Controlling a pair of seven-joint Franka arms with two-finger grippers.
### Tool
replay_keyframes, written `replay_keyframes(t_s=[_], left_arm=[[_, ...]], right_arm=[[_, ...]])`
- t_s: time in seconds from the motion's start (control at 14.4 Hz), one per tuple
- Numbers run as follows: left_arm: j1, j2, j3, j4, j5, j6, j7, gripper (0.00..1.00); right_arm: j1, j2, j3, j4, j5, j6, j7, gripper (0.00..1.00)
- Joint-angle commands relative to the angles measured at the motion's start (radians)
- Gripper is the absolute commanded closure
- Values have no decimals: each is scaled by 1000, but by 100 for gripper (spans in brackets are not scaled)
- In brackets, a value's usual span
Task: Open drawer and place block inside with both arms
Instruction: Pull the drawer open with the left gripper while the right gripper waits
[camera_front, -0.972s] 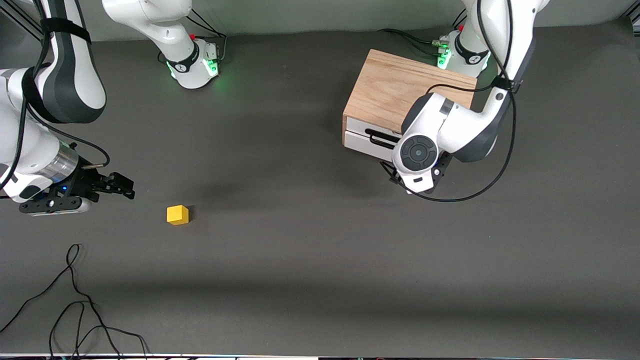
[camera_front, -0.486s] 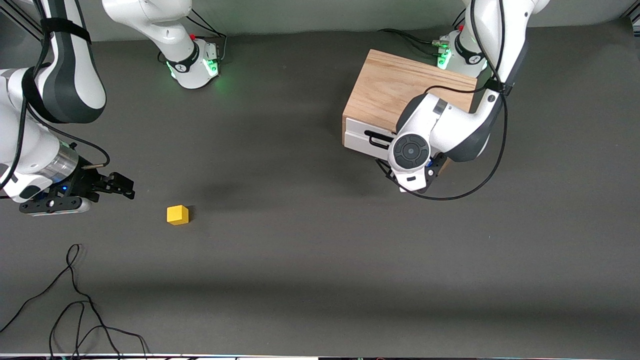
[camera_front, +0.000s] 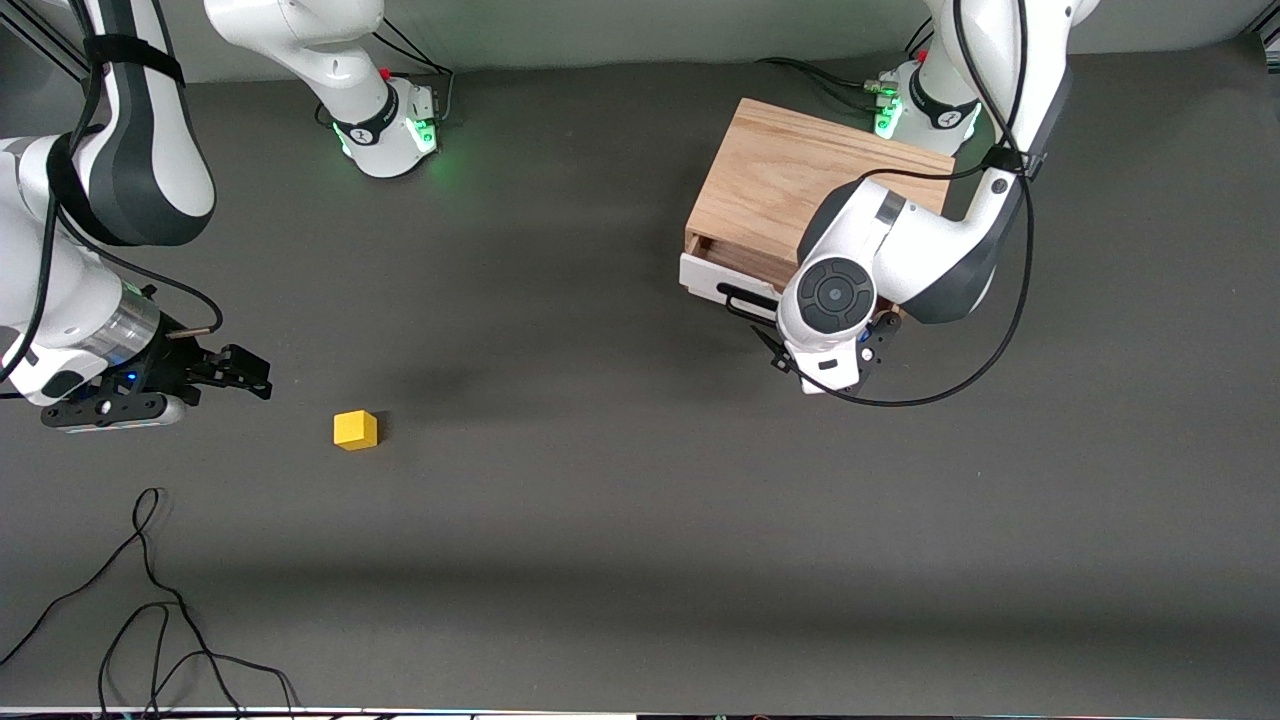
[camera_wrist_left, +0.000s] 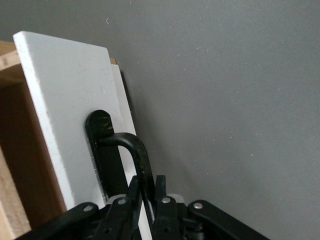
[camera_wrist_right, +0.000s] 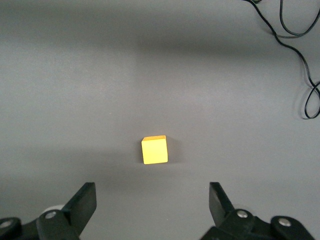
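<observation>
We see a matt dark grey table (camera_front: 600, 520), smooth and cloth-like. The cabinet (camera_front: 790, 180) is light, grained, unvarnished wood. Between the left gripper's (camera_wrist_left: 146, 200) jaws sits a smooth, slightly glossy black handle (camera_wrist_left: 135, 150) on the drawer's (camera_wrist_left: 65, 115) matt white painted front. Ahead of the right gripper's (camera_wrist_right: 152, 202) spread matt black jaws, the block (camera_wrist_right: 154, 150) looks smooth, matt yellow.

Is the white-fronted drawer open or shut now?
Slightly open: the white-fronted drawer juts from the light-wood cabinet, with a dark gap.
</observation>
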Motion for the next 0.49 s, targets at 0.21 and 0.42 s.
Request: replay_keyframes(t_s=[0.21, 0.42], left_arm=[[-8, 32, 9, 104, 38, -4, 62, 100], [-5, 32, 9, 127, 87, -2, 67, 100]], right_arm=[[4, 1, -8, 13, -11, -3, -34, 0], [4, 24, -8, 8, -12, 11, -34, 0]])
